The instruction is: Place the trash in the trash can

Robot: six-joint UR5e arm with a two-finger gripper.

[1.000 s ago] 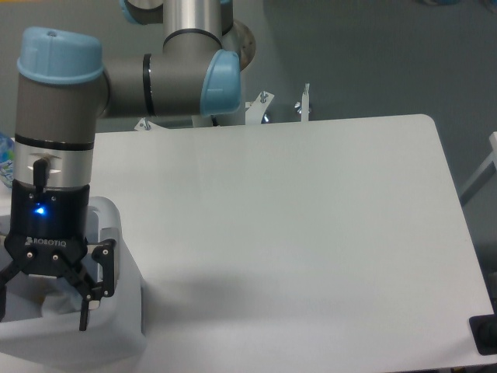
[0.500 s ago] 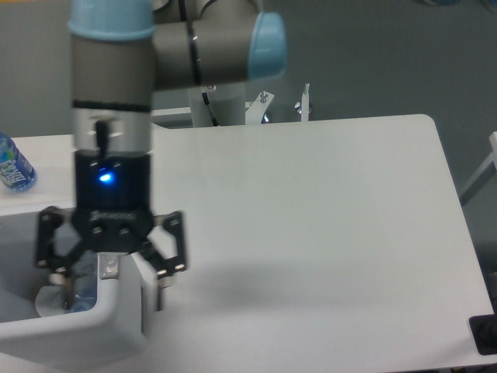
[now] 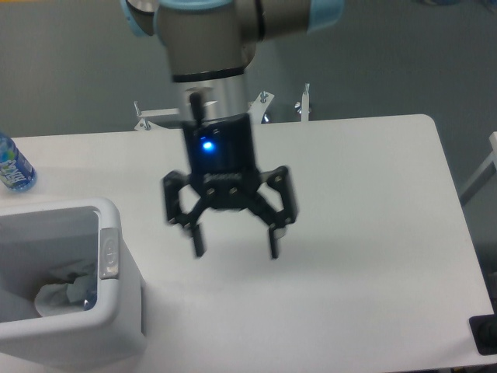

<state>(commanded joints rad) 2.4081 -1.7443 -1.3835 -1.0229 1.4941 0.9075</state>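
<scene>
Trash (image 3: 64,293) lies inside the bin (image 3: 116,311); right of the bin the gripper (image 3: 233,242) hangs, fingers spread wide, holding nothing.

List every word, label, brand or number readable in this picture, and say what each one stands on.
Black two-finger gripper, white lettering on its body: a short brand line, too blurred to read.
Upright clear bottle with a bright blue label: printing on the label, too small to read.
Large white plastic trash can, grey oval tab on its rim: no readable mark.
No other text shows.
</scene>
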